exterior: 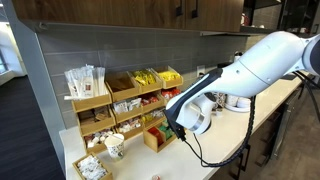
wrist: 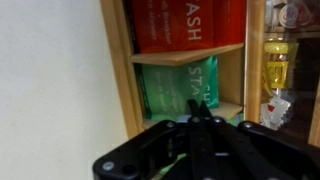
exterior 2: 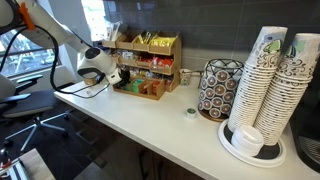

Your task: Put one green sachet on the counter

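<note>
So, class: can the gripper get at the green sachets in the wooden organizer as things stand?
Probably yes: in the wrist view the gripper points straight at the green sachets in the open-fronted organizer, nothing between. Its jaws look shut, so they must open first.

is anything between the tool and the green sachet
Nothing shows between them: in the wrist view the tool overlaps the green sachet in the wooden organizer.
</note>
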`<state>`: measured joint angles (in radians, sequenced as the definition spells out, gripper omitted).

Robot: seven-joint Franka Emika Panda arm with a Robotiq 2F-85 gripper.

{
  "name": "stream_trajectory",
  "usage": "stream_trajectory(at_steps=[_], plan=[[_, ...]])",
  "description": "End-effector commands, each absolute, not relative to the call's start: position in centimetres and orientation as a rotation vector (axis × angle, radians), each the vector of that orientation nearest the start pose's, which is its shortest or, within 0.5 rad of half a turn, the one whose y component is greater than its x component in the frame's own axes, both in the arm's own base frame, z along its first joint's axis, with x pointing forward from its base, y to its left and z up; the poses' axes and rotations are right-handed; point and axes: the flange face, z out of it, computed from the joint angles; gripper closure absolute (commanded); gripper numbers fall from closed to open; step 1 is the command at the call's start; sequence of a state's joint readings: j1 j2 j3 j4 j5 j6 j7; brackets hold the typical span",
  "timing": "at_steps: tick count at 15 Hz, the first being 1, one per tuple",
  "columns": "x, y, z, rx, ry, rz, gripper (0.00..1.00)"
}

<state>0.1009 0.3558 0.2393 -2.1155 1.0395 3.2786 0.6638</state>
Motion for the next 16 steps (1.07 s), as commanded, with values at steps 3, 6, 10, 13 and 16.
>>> stream_trajectory(at_steps=[3, 6, 10, 13, 16], plan=[[57.5, 10.1, 32.1, -1.802, 1.671, -0.568, 1.0], [57.3, 10.0, 33.2, -1.781, 1.667, -0.574, 1.0], [57.3, 10.1, 34.2, -1.757, 1.664, -0.568, 0.98], [57.3, 10.1, 34.1, -1.761, 1.665, -0.558, 0.69], [57.3, 10.0, 33.7, -1.767, 1.668, -0.552, 0.91]])
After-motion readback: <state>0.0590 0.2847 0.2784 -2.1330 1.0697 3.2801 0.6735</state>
